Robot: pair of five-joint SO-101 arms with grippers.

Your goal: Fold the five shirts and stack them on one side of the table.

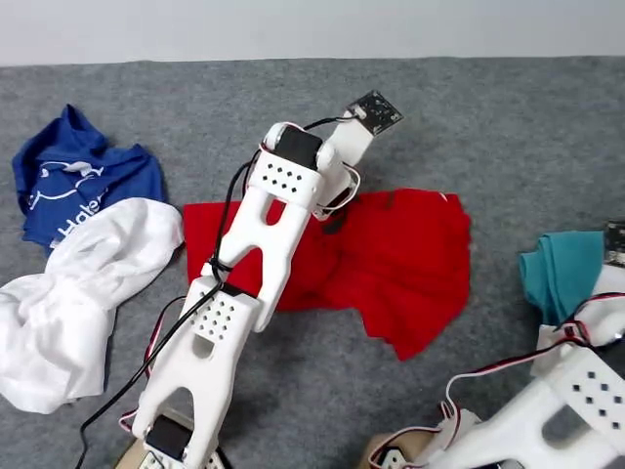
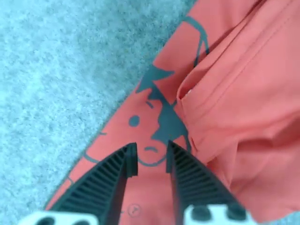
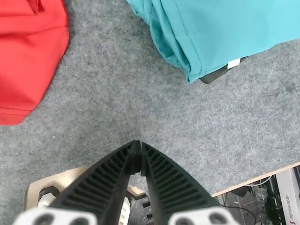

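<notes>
A red shirt [image 1: 400, 259] lies spread in the middle of the grey table, partly folded, with a dark print showing in the left wrist view [image 2: 159, 117]. My left gripper [image 2: 151, 158] hangs over its far edge [image 1: 334, 213], partly shut, with the printed cloth flat between the fingertips. My right gripper [image 3: 140, 151] is shut on nothing, raised over bare carpet near the table's front right. A folded teal shirt [image 1: 564, 274] [image 3: 220, 28] lies beside it. A crumpled blue shirt [image 1: 73, 186] and a crumpled white shirt [image 1: 83, 298] lie at the left.
The right arm's white links [image 1: 576, 396] fill the front right corner. A wooden base plate [image 3: 51, 187] and the table's front edge sit just behind the right gripper. Open carpet [image 1: 508, 127] stretches along the back and between the red and teal shirts.
</notes>
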